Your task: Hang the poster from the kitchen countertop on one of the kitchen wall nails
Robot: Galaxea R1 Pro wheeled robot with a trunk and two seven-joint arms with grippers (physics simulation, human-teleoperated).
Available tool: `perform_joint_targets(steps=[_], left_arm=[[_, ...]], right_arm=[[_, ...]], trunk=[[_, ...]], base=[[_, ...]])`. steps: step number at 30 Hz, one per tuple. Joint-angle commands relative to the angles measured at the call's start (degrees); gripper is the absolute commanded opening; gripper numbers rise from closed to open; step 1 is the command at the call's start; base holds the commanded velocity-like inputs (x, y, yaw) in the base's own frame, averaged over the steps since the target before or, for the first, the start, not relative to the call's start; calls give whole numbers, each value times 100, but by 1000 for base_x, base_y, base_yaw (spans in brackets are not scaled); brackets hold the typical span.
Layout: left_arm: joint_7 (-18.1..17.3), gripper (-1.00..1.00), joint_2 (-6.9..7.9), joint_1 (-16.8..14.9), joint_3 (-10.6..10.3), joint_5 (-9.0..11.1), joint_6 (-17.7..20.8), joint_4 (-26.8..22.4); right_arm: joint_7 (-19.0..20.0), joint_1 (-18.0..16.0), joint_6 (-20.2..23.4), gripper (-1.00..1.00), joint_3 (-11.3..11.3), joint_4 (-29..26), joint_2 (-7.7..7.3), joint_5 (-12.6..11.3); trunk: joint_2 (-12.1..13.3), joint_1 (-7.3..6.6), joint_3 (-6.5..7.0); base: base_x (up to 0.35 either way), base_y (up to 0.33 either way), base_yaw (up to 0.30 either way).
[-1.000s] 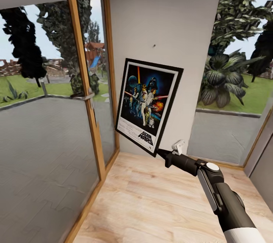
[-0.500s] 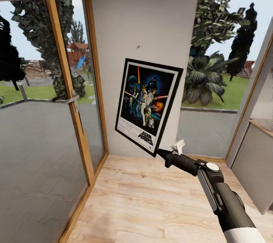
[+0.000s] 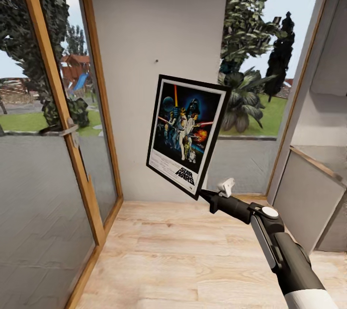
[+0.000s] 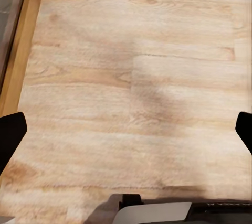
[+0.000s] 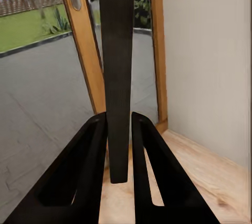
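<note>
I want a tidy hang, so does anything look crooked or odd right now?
The poster is tilted, pinched only at its lower right corner by the right gripper. It sits below and right of the wall nail, not on it.

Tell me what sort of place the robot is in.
Probably a corner inside a house, facing a garden: pale wooden plank floor, plain pale grey wall with a tiny dark nail, and wood-framed glass door showing lawn and trees.
</note>
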Motion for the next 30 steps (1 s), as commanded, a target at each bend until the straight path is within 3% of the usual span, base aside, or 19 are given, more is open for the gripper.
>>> perform_joint_targets(steps=[1, 11, 22, 30], left_arm=[[-46, 100, -1, 3, 13, 59, 5, -3], [-46, 100, -1, 3, 13, 59, 5, -4], [-46, 100, -1, 3, 13, 59, 5, -4], [-46, 100, -1, 3, 17, 59, 5, -9]], right_arm=[[6, -2, 64, -100, 6, -2, -4, -74], [6, -2, 57, -100, 14, -5, -4, -71], [6, -2, 63, -100, 15, -9, -4, -71], [6, -2, 57, -100, 15, -14, -4, -84]], trunk=[[-3, 2, 0], [-3, 2, 2], [-3, 2, 2], [-3, 2, 2]], base=[[0, 0, -75], [0, 0, -26], [0, 0, -222], [30, 0, -15]])
